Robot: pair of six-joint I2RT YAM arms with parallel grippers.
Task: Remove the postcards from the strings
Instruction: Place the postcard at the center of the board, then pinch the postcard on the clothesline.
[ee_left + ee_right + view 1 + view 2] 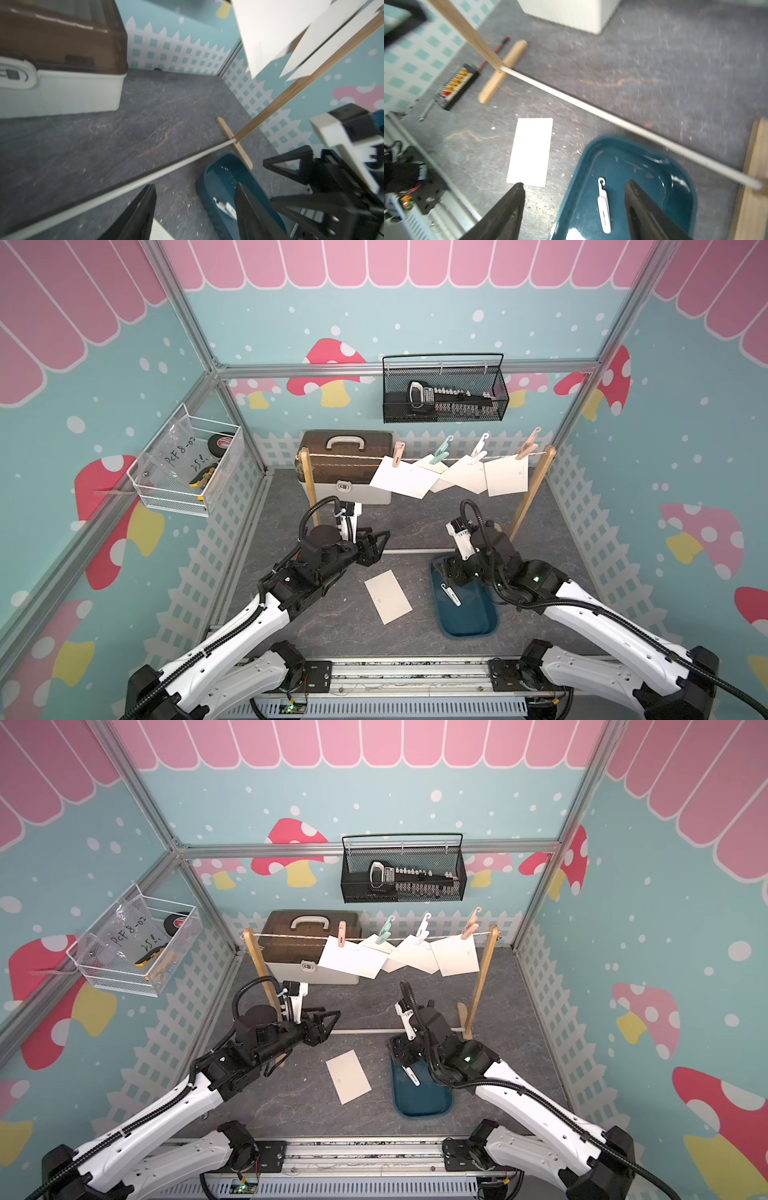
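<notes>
Several off-white postcards (405, 481) (353, 959) hang from the twine strings (345, 456) (291, 936), each held by a pastel clothespin (398, 454). One more postcard (388, 596) (348, 1076) (530, 150) lies flat on the grey floor. My left gripper (376, 545) (195, 187) is open and empty, raised and just behind that lying card. Over the teal tray (478, 614) (643, 162) my right gripper (451, 572) (575, 182) is open, with nothing between its fingers. A white clothespin (451, 594) (603, 205) lies loose in the tray.
A brown-lidded toolbox (347, 464) stands behind the stand's left wooden upright (307, 485); the right upright (532, 493) is beside my right arm. A white rod (415, 550) joins the feet. Baskets hang on the back wall (444, 389) and left wall (187, 464).
</notes>
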